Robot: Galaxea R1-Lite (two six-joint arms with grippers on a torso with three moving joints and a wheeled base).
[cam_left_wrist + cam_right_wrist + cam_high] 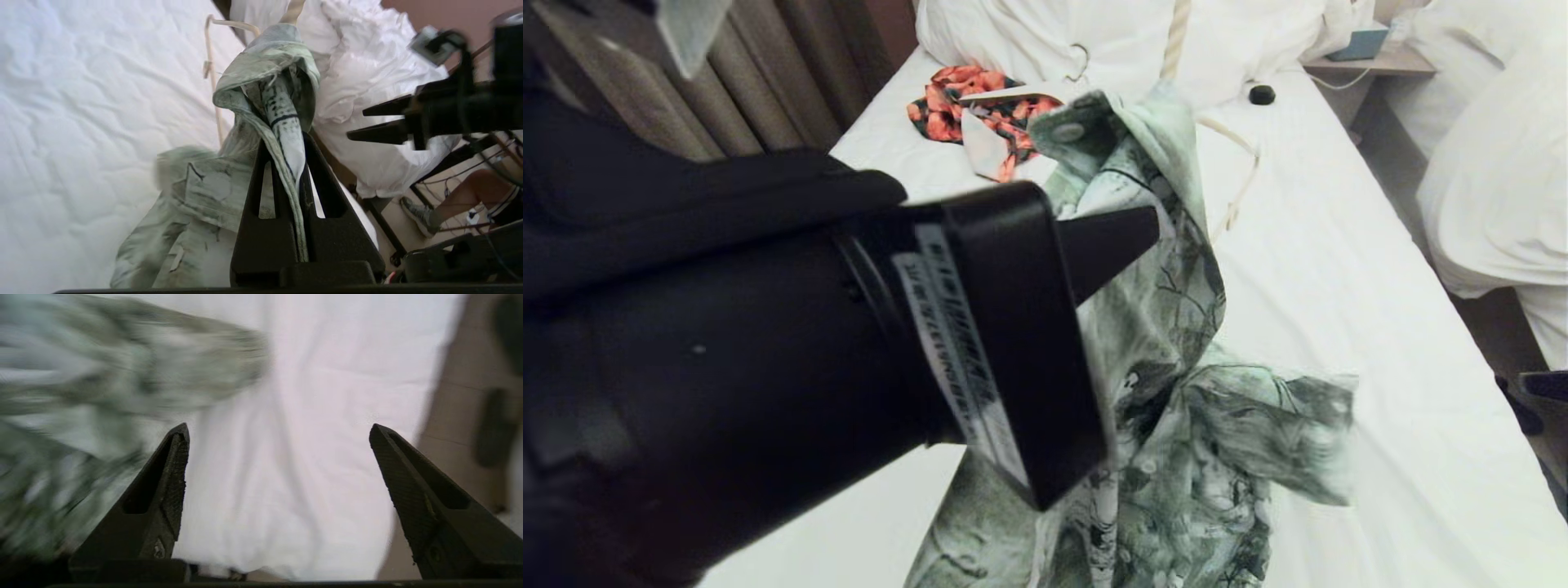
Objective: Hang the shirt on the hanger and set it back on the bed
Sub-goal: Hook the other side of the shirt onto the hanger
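Note:
The green and white shirt (1176,392) hangs lifted above the bed (1347,269), its lower part trailing near the sheet. My left gripper (1127,237) fills the near left of the head view. It is shut on a folded edge of the shirt (282,102), and cloth runs down between its fingers (286,141). The cream hanger (1245,175) shows one thin arm beside the shirt (212,81); the rest is hidden by cloth. My right gripper (278,426) is open and empty over the white sheet, to the right of the shirt (122,375); it also shows in the left wrist view (355,124).
An orange-red floral garment (956,106) with a flat white hanger (1013,91) lies by the pillows (1094,41). A small black object (1262,95) sits on the sheet. A neighbouring bed with a rumpled duvet (1494,163) stands to the right. A person's leg (470,192) shows beside the bed.

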